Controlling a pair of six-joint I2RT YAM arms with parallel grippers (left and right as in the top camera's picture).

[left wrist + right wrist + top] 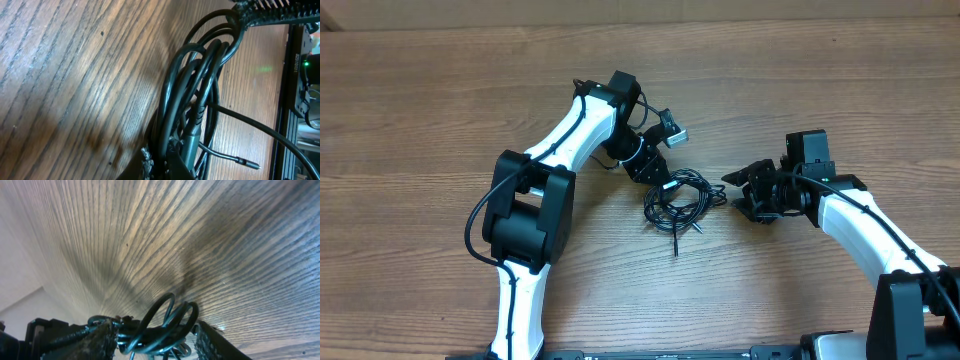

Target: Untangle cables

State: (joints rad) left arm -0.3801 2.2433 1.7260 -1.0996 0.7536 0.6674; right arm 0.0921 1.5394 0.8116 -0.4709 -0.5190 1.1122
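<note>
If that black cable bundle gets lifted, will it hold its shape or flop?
Probably flop: the cables are thin cords in loose coils. Likely light, being so slim. Loose ends would dangle and may snag where loops overlap.

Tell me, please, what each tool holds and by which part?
The left tool pinches the tangled bundle of thin black cables at one end; the right tool straddles the opposite loops, grip unclear.

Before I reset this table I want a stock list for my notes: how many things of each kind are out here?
Black cable bundle: 1 (single cords too tangled to count)
Robot arms, left and right: 2
Wooden table: 1
Total: 4
</note>
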